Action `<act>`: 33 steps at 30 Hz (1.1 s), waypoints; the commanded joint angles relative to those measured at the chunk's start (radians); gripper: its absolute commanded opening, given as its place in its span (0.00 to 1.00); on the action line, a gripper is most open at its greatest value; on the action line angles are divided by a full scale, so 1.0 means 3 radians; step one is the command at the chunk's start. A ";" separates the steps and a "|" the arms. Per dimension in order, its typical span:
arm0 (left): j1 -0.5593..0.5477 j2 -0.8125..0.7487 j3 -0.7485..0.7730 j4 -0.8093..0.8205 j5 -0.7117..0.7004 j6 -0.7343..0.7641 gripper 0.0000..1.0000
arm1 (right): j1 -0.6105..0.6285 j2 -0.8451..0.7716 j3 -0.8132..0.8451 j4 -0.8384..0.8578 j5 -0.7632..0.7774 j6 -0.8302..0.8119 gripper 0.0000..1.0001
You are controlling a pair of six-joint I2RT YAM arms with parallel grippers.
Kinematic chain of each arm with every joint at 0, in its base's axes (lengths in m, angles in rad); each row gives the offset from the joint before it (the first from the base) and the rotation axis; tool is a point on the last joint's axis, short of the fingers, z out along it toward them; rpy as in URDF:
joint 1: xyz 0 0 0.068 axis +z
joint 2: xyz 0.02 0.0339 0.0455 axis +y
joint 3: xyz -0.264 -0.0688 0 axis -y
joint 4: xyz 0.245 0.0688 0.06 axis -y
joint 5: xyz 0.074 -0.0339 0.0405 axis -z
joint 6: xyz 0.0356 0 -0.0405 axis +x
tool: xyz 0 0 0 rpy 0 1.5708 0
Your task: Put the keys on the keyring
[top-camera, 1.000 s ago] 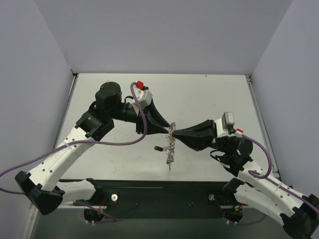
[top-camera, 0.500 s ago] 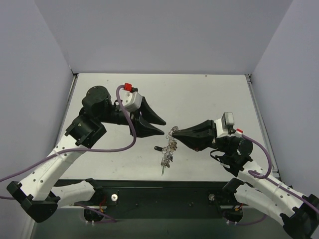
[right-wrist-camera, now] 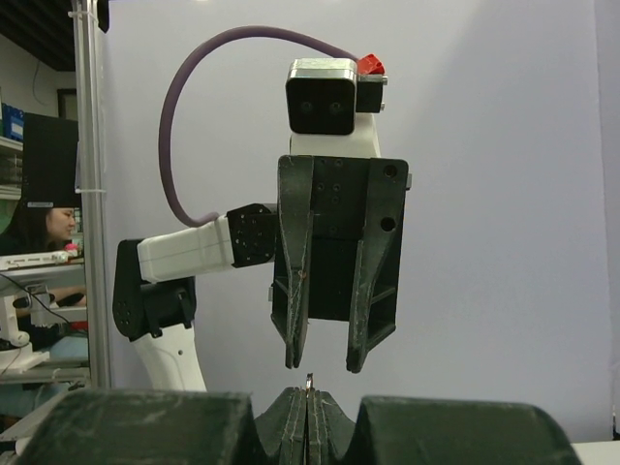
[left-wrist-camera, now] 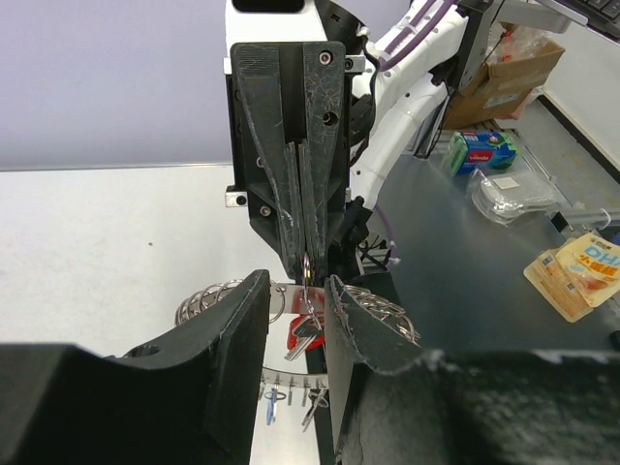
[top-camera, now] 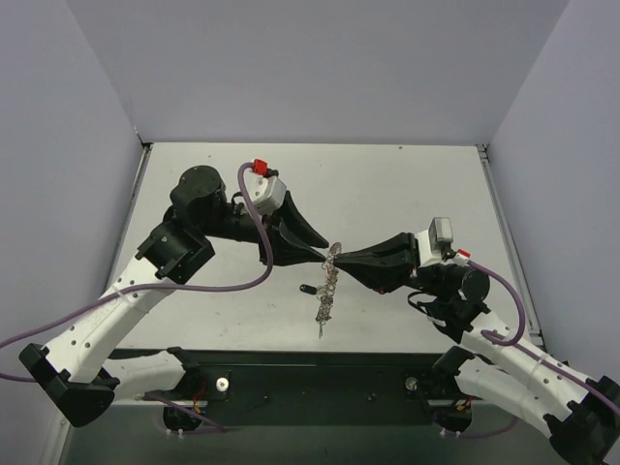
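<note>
- We see the right gripper (top-camera: 340, 257) closed tight, its two fingers pressed flat together on the thin wire of the keyring (top-camera: 329, 281).
- The keyring hangs from that pinch above the desk (top-camera: 407, 184), over the middle of its width and nearer the near edge than the far one.
- Its fringe of small silver pieces spreads to either side of the right gripper's tip in the left wrist view. A key with a red head (left-wrist-camera: 298, 336) dangles just below the pinch.
- The left gripper (top-camera: 318, 254) faces the right one tip to tip. Its fingers stand partly apart, one on each side of the pinched wire, and we see nothing gripped between them.
- A small dark-headed key (top-camera: 307, 288) lies alone on the desk, just left of the hanging keyring.
- The lowest hanging key (top-camera: 323, 326) does not touch the desk.
</note>
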 commanded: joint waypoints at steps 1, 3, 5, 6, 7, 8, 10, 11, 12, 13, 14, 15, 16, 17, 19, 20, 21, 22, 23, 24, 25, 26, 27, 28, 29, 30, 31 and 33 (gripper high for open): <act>-0.0049 0.0030 0.0106 0.0133 -0.0015 -0.0049 0.39 | -0.0003 -0.0044 0.0132 0.1478 -0.0046 -0.0028 0.00; -0.0059 0.0030 0.0096 0.0118 -0.0025 -0.0049 0.40 | -0.0003 -0.0054 0.0117 0.1473 -0.0046 -0.0038 0.00; -0.0075 0.0045 0.0091 0.0108 -0.0020 -0.0044 0.40 | -0.0004 -0.0060 0.0117 0.1467 -0.0046 -0.0043 0.00; -0.0090 0.0050 0.0091 0.0108 -0.0030 -0.0049 0.40 | -0.0004 -0.0060 0.0117 0.1462 -0.0046 -0.0043 0.00; -0.0115 0.0060 0.0091 0.0103 -0.0035 -0.0044 0.40 | -0.0004 -0.0060 0.0117 0.1467 -0.0046 -0.0038 0.00; -0.0126 0.0060 0.0085 0.0108 -0.0050 -0.0044 0.40 | -0.0004 -0.0055 0.0117 0.1467 -0.0041 -0.0043 0.00; -0.0146 0.0060 0.0091 0.0103 -0.0081 -0.0023 0.39 | -0.0004 -0.0049 0.0117 0.1478 -0.0051 -0.0043 0.00; -0.0161 0.0066 0.0096 0.0098 -0.0101 -0.0018 0.38 | -0.0004 -0.0049 0.0117 0.1478 -0.0051 -0.0038 0.00; -0.0156 0.0071 0.0106 0.0072 -0.0117 0.0002 0.38 | -0.0004 -0.0049 0.0117 0.1483 -0.0051 -0.0038 0.00; -0.0161 0.0081 0.0111 0.0062 -0.0122 0.0013 0.34 | 0.0002 -0.0054 0.0117 0.1488 -0.0051 -0.0038 0.00; -0.0162 0.0091 0.0116 0.0046 -0.0147 0.0028 0.33 | -0.0003 -0.0054 0.0117 0.1488 -0.0056 -0.0038 0.00; -0.0162 0.0096 0.0116 0.0036 -0.0158 0.0038 0.31 | 0.0002 -0.0060 0.0117 0.1498 -0.0056 -0.0038 0.00; -0.0156 0.0101 0.0116 0.0031 -0.0163 0.0043 0.24 | -0.0003 -0.0055 0.0112 0.1498 -0.0056 -0.0043 0.00; -0.0161 0.0096 0.0116 0.0031 -0.0178 0.0048 0.21 | -0.0004 -0.0054 0.0112 0.1503 -0.0066 -0.0043 0.00; -0.0156 0.0101 0.0126 0.0016 -0.0188 0.0048 0.13 | -0.0004 -0.0060 0.0112 0.1508 -0.0061 -0.0043 0.00; -0.0161 0.0106 0.0126 0.0011 -0.0209 0.0048 0.09 | -0.0004 -0.0065 0.0107 0.1513 -0.0061 -0.0038 0.00; -0.0162 0.0112 0.0136 -0.0030 -0.0209 0.0069 0.08 | -0.0004 -0.0065 0.0107 0.1519 -0.0061 -0.0043 0.00; -0.0162 0.0117 0.0157 -0.0041 -0.0224 0.0074 0.07 | -0.0004 -0.0065 0.0112 0.1529 -0.0061 -0.0038 0.00; -0.0162 0.0137 0.0167 -0.0061 -0.0255 0.0099 0.00 | 0.0002 -0.0060 0.0112 0.1534 -0.0056 -0.0033 0.00; -0.0162 0.0137 0.0177 -0.0107 -0.0265 0.0110 0.00 | -0.0003 -0.0055 0.0117 0.1534 -0.0056 -0.0028 0.00; -0.0172 0.0137 0.0198 -0.0122 -0.0336 0.0125 0.00 | -0.0004 -0.0044 0.0117 0.1529 -0.0061 -0.0033 0.00; -0.0177 0.0127 0.0208 -0.0153 -0.0372 0.0140 0.00 | 0.0002 -0.0049 0.0122 0.1534 -0.0092 -0.0033 0.00; -0.0182 0.0122 0.0228 -0.0229 -0.0413 0.0201 0.00 | -0.0003 -0.0044 0.0122 0.1519 -0.0107 -0.0048 0.00; -0.0192 0.0117 0.0254 -0.0285 -0.0500 0.0232 0.00 | -0.0004 -0.0070 0.0122 0.1483 -0.0122 -0.0068 0.00; -0.0192 0.0127 0.0330 -0.0352 -0.0551 0.0319 0.00 | 0.0002 -0.0090 0.0117 0.1346 -0.0148 -0.0165 0.04; -0.0202 0.0137 0.0381 -0.0540 -0.0597 0.0370 0.00 | -0.0003 -0.0126 0.0117 0.1244 -0.0153 -0.0237 0.21; -0.0223 0.0147 0.0422 -0.0628 -0.0679 0.0386 0.00 | -0.0009 -0.0237 0.0107 0.1116 -0.0103 -0.0273 0.32; -0.0248 0.0188 0.0581 -0.0918 -0.0771 0.0605 0.00 | -0.0039 -0.0396 0.0183 0.0387 0.0066 -0.0441 0.58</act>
